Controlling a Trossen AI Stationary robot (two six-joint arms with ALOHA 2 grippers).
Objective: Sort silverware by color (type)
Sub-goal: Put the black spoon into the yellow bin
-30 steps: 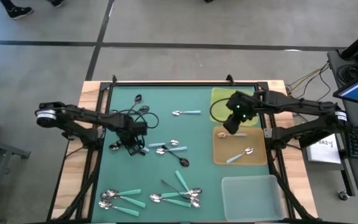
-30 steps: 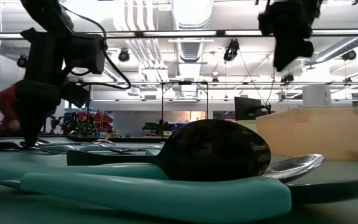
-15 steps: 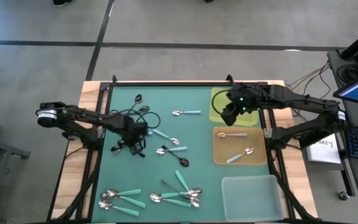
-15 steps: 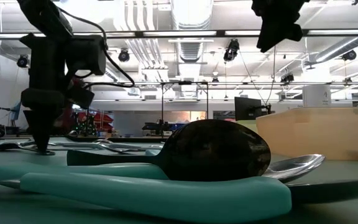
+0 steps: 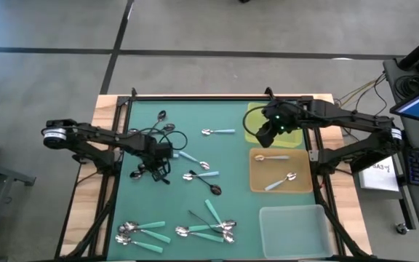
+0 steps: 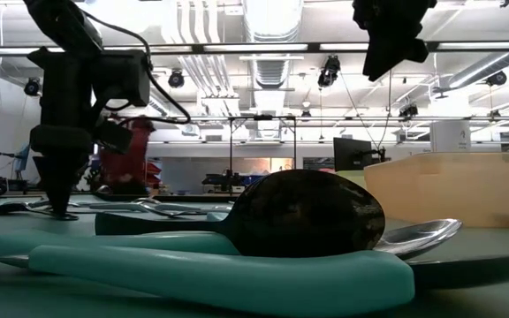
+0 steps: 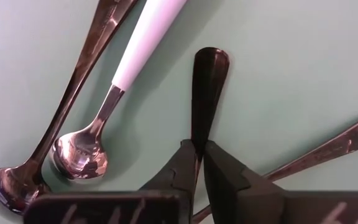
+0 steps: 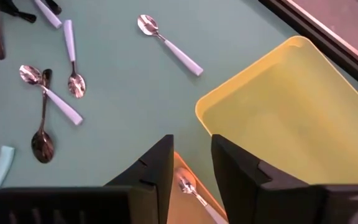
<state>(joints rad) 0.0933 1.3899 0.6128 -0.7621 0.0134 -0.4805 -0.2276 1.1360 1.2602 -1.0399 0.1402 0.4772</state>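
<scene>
Small spoons lie scattered on the green mat (image 5: 238, 204). Their handles are dark metal (image 5: 211, 188), light blue (image 5: 219, 132) or teal (image 5: 144, 231). My left gripper (image 5: 158, 169) stands at the mat's left, pointing down, shut on a dark metal spoon (image 7: 207, 87) that lies flat; its tips reach the mat in the low view (image 6: 60, 212). My right gripper (image 8: 191, 158) hangs open and empty, high above the near edge of the yellow tray (image 5: 257, 116). Two light-blue spoons (image 5: 271, 156) (image 5: 281, 180) lie in the orange tray (image 5: 300, 167). My left gripper pinches the dark spoon's handle (image 7: 199, 134) between its two fingers (image 7: 182, 171), coming from above and pointing down. The handle's flat rounded end (image 7: 210, 62) sticks out past the fingers and lies on the mat. The gripper hides the rest of the spoon.
A light-blue spoon (image 7: 135, 43) and another dark one (image 7: 73, 106) lie close beside the left gripper. A clear tray (image 5: 293, 225) sits at the near right. Teal spoons are bunched at the near edge (image 5: 209, 227). A black frame (image 5: 217, 98) rims the mat.
My left gripper has shut on the dark spoon's handle, staying where it was. My right gripper has risen and drawn back from over the orange tray toward the yellow one, uncovering a light-blue spoon that lies in the orange tray.
</scene>
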